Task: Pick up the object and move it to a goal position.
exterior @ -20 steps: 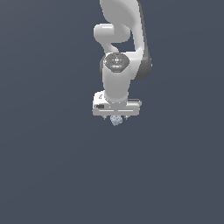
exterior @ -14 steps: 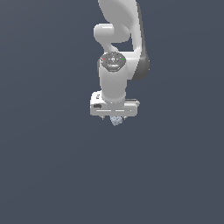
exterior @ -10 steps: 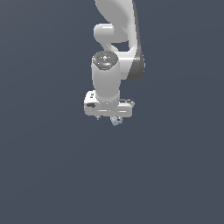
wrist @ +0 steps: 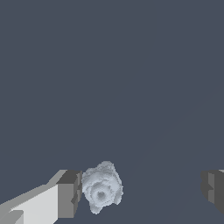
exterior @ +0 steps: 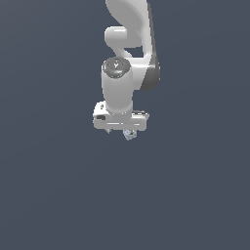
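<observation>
Our pincer (wrist: pixel 140 192) stood wide open, one finger (wrist: pixel 70 194) touching the pale, lumpy chunk (wrist: pixel 102 187), the other well apart; nothing was clamped between them.

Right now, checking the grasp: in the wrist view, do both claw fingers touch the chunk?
No. The chunk sits against one finger, while a wide gap separates it from the other finger.
</observation>
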`<state>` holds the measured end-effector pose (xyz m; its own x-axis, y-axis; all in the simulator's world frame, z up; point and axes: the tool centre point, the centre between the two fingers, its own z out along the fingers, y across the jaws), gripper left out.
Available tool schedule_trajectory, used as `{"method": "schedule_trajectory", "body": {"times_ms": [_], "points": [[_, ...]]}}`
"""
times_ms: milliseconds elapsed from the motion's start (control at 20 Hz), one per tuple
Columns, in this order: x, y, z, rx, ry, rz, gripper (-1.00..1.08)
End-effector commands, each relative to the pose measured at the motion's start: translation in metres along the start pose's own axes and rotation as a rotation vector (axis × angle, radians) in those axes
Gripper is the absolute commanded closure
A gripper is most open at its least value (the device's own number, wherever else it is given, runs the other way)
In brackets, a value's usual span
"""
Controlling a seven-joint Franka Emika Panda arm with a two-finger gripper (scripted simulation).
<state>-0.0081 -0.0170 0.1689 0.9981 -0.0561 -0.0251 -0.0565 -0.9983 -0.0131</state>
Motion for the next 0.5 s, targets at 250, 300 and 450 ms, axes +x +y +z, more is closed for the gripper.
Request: {"method": "schedule_trajectory", "body": {"times_ms": [250, 300, 450], "points": [[-0.016, -0.009, 0.02, -0.006, 0.004, -0.099, -0.92], [-0.02, -0.01, 0.024, -0.007, 0.005, -0.12, -0.92], [-0.033, -0.016, 0.038, -0.011, 0.009, -0.193, -0.92]]}}
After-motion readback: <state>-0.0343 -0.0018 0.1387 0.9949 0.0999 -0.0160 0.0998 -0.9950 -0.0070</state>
